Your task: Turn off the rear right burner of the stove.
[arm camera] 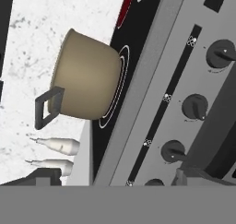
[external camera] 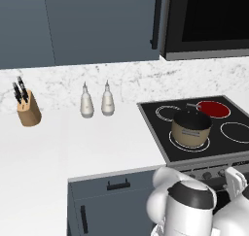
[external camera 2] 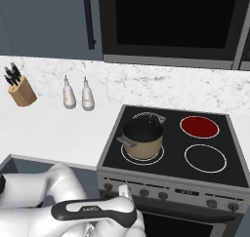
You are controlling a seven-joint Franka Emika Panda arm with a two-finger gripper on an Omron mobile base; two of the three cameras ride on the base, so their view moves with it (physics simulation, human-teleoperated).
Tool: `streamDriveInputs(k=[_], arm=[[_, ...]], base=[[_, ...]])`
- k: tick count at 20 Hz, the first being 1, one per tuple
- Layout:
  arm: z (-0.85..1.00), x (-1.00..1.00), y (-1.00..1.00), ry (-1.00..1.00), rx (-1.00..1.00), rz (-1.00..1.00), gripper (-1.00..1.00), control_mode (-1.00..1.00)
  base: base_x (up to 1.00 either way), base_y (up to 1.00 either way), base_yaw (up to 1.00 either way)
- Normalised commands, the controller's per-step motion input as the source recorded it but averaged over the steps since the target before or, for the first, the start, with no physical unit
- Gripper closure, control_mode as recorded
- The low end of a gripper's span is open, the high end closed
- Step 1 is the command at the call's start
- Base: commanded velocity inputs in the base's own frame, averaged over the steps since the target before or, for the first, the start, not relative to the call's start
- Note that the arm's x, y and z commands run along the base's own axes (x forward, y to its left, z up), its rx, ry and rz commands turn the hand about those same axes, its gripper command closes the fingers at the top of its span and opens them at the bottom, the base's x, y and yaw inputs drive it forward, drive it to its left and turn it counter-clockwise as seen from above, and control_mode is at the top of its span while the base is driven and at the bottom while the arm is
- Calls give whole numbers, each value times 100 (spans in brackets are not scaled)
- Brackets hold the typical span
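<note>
Glowing bright red, the rear right burner [external camera 2: 199, 127] sits at the back right of the stove [external camera 2: 234, 148], and we see the same red disc in the left base view [external camera: 213, 109] just behind and to the right of a tan pot [external camera: 190, 128]. That pot [external camera 2: 142, 139] stands on the front left ring, its dark handles sticking out to the sides, and the other two ringed zones are black. Along the grey steel front panel [external camera 2: 171, 192] runs a row of small dark knobs [external camera 2: 211, 203]. Our hand view is rolled sideways: the pot [arm camera: 87, 82] lies to the left, a sliver of red shows at the top, and three knobs [arm camera: 194, 107] line up on the panel at the right. We find the gripper [arm camera: 115, 179] low in front of the panel, near the knobs, but we cannot tell whether its fingers are apart or closed. On the white counter [external camera: 97, 143] left of the stove stand two pale bottles [external camera: 97, 101] side by side and a wooden knife block [external camera: 28, 109] further left.
</note>
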Motion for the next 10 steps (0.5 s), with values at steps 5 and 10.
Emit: streamDriveInputs(k=[5,10], arm=[[-11,6,-4,0,0,0,-100,-100],[-17,9,0,-1,0,0,-100,-100]], base=[[0,0,0],[0,0,0]])
